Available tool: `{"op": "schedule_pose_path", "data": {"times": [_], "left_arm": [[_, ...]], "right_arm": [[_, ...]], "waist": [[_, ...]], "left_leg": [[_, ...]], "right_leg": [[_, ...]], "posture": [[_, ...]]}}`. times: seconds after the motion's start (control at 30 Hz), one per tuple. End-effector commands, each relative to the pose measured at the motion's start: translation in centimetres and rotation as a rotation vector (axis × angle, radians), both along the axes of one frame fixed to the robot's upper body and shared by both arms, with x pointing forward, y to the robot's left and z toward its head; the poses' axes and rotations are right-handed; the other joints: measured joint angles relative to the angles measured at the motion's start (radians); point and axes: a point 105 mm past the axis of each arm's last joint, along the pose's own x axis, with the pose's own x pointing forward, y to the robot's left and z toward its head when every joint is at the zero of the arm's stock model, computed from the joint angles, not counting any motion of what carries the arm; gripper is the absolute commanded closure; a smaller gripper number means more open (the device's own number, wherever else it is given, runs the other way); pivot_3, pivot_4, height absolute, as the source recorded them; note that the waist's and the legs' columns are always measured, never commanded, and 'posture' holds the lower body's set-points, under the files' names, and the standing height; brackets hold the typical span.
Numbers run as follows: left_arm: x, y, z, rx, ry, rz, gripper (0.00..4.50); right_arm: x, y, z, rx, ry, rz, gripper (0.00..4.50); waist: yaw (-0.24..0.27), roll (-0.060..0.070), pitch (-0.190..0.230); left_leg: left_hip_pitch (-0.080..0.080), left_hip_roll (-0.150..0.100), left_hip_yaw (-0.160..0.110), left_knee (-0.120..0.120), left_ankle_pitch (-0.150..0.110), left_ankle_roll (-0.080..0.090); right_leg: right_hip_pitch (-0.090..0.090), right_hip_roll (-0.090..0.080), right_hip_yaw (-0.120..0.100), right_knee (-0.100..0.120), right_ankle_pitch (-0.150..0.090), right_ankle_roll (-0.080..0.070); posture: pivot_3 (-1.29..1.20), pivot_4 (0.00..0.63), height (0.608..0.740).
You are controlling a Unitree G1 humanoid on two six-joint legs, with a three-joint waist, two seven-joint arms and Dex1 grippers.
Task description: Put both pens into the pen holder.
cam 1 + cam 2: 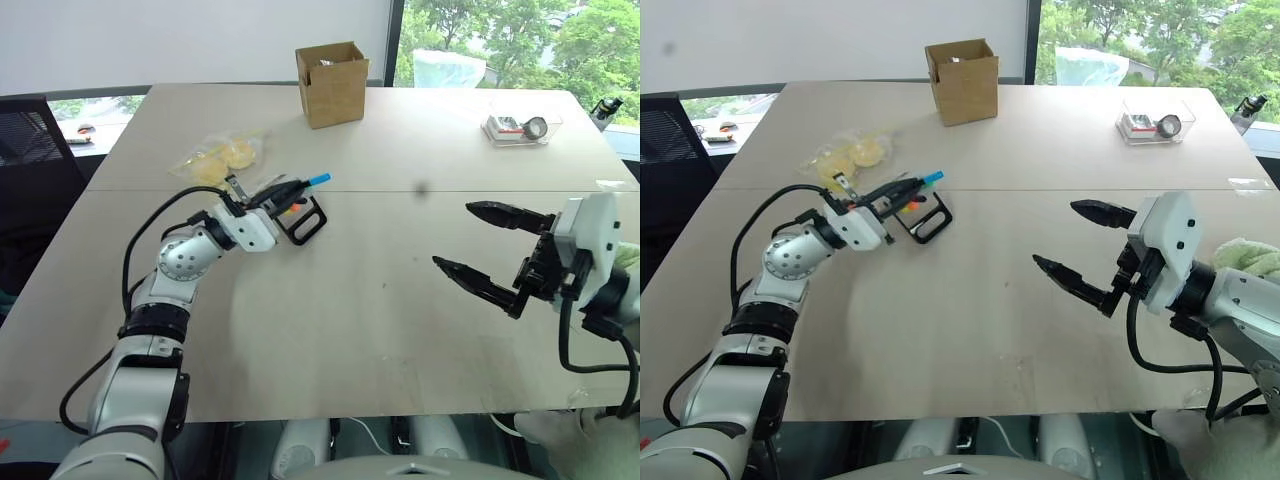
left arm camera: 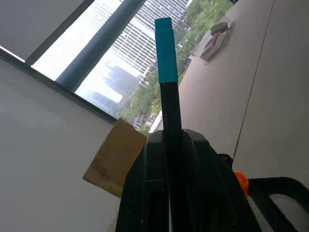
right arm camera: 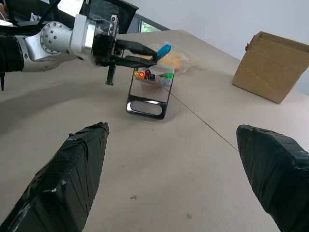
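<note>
My head pair looks down over the worktop [image 1: 400,330]. Left wrist view sits close, aimed at the window; right wrist view faces across, sharing the cardboard box [image 3: 273,65].

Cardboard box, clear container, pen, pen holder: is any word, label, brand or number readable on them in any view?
None can be read.
Cardboard box: plain brown sides, no print visible.
Clear plastic container: the items inside, one with a round dial, are too small to read.
Blue-capped pen in the left gripper: no marking shows.
Pen holder: no lettering visible.
</note>
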Motion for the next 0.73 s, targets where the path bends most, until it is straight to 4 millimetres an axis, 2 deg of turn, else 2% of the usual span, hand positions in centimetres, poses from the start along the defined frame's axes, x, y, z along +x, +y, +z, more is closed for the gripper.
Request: {"op": "schedule_pose_path", "data": {"times": [0.03, 0.13, 0.23, 0.37, 0.43, 0.53, 0.73], "left_arm": [[-0.9, -0.5, 2.1, -0.075, -0.069, -0.052, 2.33], [-2.2, -1.4, 3.0, -0.15, -0.027, -0.125, 0.96], [-3.7, -2.3, 3.3, -0.29, 0.155, -0.194, 0.96], [-6.7, -3.6, 2.7, -0.529, 0.572, -0.265, 0.96], [-8.6, -3.6, 0.8, -0.517, 0.754, -0.21, 0.96], [-10.9, -1.9, -2.0, -0.524, 0.928, -0.044, 0.96], [-14.0, 0.3, -4.4, -0.575, 1.056, 0.151, 0.96]], "right_arm": [[-0.5, 0.0, 0.8, -0.009, -0.042, -0.008, 0.0], [-0.5, -0.3, 0.3, -0.018, -0.029, -0.028, 0.0], [-0.2, -1.0, -0.7, -0.048, 0.001, -0.074, 0.0], [0.8, -3.0, -3.0, -0.074, 0.084, -0.186, 0.0], [0.8, -4.2, -4.3, -0.098, 0.117, -0.229, 0.0], [0.4, -5.9, -5.7, -0.117, 0.153, -0.284, 0.0], [-0.3, -8.1, -7.2, -0.146, 0.2, -0.334, 0.0]], "waist": [[0.0, 0.0, 0.0], [-0.001, 0.0, 0.0], [-0.002, 0.0, 0.0], [-0.005, 0.0, 0.0], [-0.006, 0.001, 0.0], [-0.005, 0.003, -0.001], [0.0, 0.002, -0.001]], "left_leg": [[0.0, 0.0, 0.0, 0.0, 0.0, 0.0], [0.0, 0.0, 0.0, 0.0, 0.0, 0.0], [0.0, 0.001, 0.0, 0.0, 0.0, 0.0], [0.0, 0.001, -0.001, 0.0, 0.0, 0.0], [0.0, 0.002, -0.001, 0.0, 0.0, 0.0], [0.002, 0.002, -0.001, -0.001, 0.0, -0.001], [0.003, 0.003, 0.0, 0.0, 0.0, -0.001]], "right_leg": [[0.0, 0.0, 0.0, 0.0, 0.0, 0.0], [0.0, -0.001, 0.0, 0.0, 0.0, 0.0], [0.0, -0.006, 0.0, 0.0, 0.0, 0.0], [0.0, -0.006, 0.001, 0.0, 0.0, 0.0], [0.0, -0.006, 0.002, 0.0, 0.0, 0.0], [0.0, -0.005, 0.003, 0.0, -0.001, -0.001], [0.0, 0.001, 0.001, 0.0, -0.004, -0.003]], "posture": [[0.0, 0.15, 0.74], [0.0, 0.15, 0.74], [0.0, 0.15, 0.74], [0.0, 0.15, 0.74], [0.0, 0.15, 0.74], [0.0, 0.15, 0.74], [0.0, 0.15, 0.74]]}}
